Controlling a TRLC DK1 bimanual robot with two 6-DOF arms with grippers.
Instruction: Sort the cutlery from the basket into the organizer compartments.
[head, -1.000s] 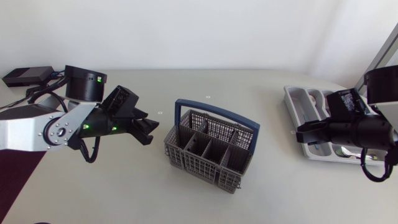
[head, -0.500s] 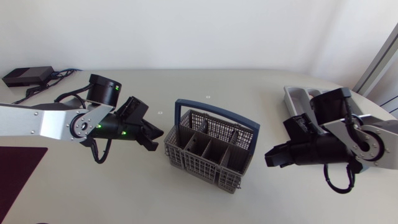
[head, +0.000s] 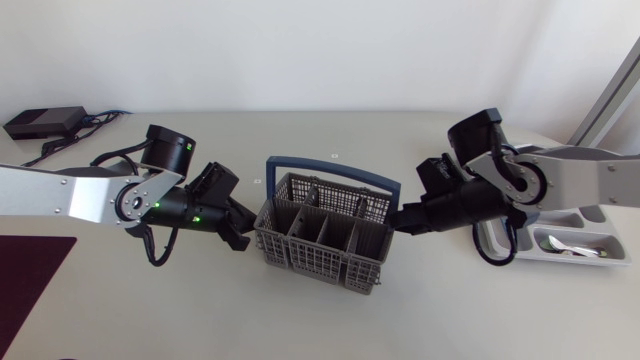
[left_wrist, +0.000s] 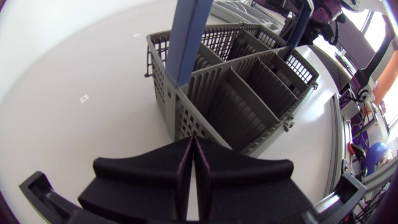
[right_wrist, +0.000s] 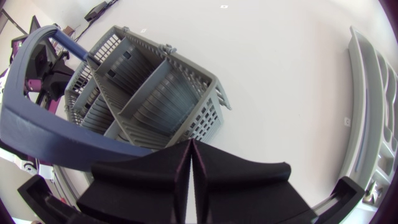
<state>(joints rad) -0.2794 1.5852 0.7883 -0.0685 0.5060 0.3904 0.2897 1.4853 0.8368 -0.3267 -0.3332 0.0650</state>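
The grey cutlery basket (head: 320, 238) with its blue handle (head: 330, 165) stands mid-table, and its compartments look empty in both wrist views. My left gripper (head: 245, 232) is shut, holds nothing, and sits at the basket's left end. In the left wrist view the left gripper (left_wrist: 191, 142) points at a lower corner of the basket (left_wrist: 236, 87). My right gripper (head: 402, 222) is shut and empty at the basket's right end. In the right wrist view the right gripper (right_wrist: 189, 144) is just before the basket (right_wrist: 155, 93). The grey organizer (head: 585, 222) lies at the far right, partly behind my right arm, with a spoon (head: 570, 249) in it.
A black box (head: 42, 122) with cables sits at the table's far left corner. A dark mat (head: 28, 272) lies at the left front. The organizer's rim (right_wrist: 373, 118) runs beside my right gripper.
Both grippers have shut. My right arm swung from the organizer to the basket's right end, and my left arm came down beside its left end. The basket shifted left and turned slightly.
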